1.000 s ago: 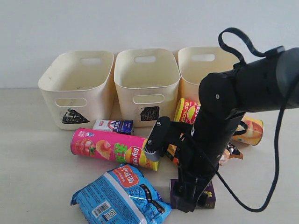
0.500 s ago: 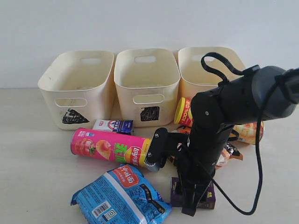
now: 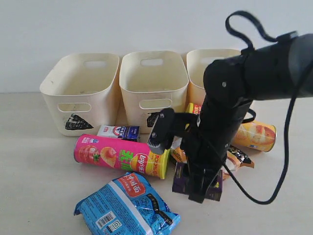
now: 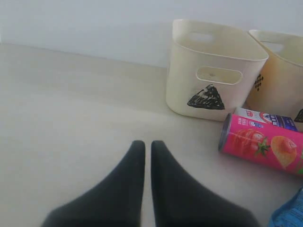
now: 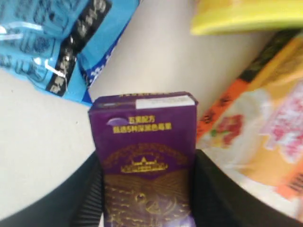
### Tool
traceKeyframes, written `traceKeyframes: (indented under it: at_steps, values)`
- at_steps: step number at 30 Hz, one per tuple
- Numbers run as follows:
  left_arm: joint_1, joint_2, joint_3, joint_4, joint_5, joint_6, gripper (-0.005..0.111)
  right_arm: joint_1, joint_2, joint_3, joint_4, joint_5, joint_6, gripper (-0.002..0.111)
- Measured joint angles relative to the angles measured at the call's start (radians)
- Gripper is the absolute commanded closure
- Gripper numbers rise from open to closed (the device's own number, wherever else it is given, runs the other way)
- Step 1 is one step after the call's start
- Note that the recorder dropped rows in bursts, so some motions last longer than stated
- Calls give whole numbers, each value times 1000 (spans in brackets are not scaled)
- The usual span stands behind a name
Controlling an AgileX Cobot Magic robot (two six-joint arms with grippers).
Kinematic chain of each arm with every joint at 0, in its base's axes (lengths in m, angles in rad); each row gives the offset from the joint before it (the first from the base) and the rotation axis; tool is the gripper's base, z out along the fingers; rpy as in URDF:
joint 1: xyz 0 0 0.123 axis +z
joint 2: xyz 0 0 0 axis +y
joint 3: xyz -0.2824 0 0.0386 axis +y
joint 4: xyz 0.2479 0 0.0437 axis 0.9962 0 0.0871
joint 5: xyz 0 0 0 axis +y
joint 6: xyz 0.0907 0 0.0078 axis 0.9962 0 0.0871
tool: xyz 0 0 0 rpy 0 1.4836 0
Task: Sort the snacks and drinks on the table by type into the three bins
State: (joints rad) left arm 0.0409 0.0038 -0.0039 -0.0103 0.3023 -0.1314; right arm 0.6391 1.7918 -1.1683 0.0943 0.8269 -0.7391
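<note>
Gripping the purple box (image 5: 144, 142) by its two sides, the right gripper (image 3: 198, 188) has its fingers pressed flat against it, just in front of the orange bag (image 3: 237, 157) and beside the blue bag (image 3: 127, 205). I can't tell whether the box is clear of the table (image 3: 34, 171). The left gripper (image 4: 147, 158) is closed and empty, well above the table, out to the left of the triangle bin (image 4: 189, 85). The pink tube (image 3: 112, 156) lies in front of the square bin (image 3: 154, 93), with the carton (image 3: 119, 132) just behind it. The yellow tube (image 3: 257, 136) lies by the third bin (image 3: 205, 73).
</note>
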Motion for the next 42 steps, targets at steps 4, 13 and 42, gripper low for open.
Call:
traceKeyframes:
  at_steps: [4, 13, 42]
  values:
    - [0, 0, 0, 0, 0, 0, 102, 0, -95, -58, -6, 2, 0, 108]
    - [0, 0, 0, 0, 0, 0, 102, 0, -218, -148, -13, -240, 8, 108]
    - [0, 0, 0, 0, 0, 0, 102, 0, 94, -152, 210, -1206, 288, 108]
